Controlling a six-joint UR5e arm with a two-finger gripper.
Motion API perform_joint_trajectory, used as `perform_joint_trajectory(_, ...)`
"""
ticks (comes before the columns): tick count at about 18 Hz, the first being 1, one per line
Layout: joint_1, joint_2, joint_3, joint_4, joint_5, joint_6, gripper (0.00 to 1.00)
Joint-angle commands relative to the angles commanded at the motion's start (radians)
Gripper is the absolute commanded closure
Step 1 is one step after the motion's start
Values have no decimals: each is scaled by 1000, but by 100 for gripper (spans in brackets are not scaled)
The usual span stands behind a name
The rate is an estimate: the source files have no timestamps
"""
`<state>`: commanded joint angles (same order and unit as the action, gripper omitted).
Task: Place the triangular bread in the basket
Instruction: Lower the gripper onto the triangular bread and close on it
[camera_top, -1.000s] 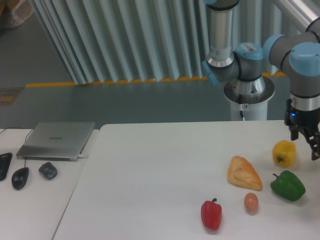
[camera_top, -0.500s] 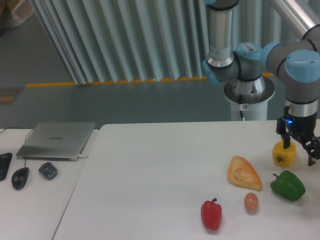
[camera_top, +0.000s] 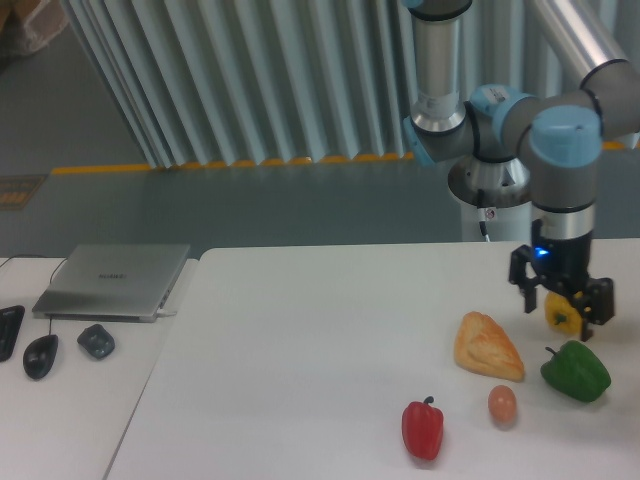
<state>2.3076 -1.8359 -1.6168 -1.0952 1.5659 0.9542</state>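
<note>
Camera view: approach step, bread not yet grasped.
Nearest lie the red pepper (camera_top: 423, 429) and egg (camera_top: 502, 403); behind them the triangular bread (camera_top: 486, 346) rests on the table (camera_top: 300, 340), near the green pepper (camera_top: 575, 370). Farther back the gripper (camera_top: 560, 308) hovers with jaws spread and empty, partly hiding the yellow pepper (camera_top: 560, 315). Next it likely must shift over the bread and descend. No basket is visible.

Bread (camera_top: 487, 346) left of pepper (camera_top: 576, 370)
</note>
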Motion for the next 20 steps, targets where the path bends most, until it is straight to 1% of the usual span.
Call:
perform_joint_trajectory(2, -57, -41, -5, -3, 55, -2, 0)
perform_joint_trajectory(3, -86, -69, -3, -3, 65, -3, 0)
perform_joint_trajectory(4, -94, -77, -3, -3, 68, -3, 0)
perform_joint_trajectory(9, -96, -74, -40, -6, 68, 23, 0)
perform_joint_trajectory(11, -94, -69, -54, -17, 77, 75, 0)
perform_joint_trajectory(13, -96, -68, -64, -26, 152, 144, 0)
perform_joint_trajectory(14, -97, -68, -77, -41, 187, 153, 0)
perform_joint_trajectory(16, -94, -65, -86, -49, 189, 159, 0)
perform_joint_trajectory(20, -93, -71, -86, -45, 192, 175, 0)
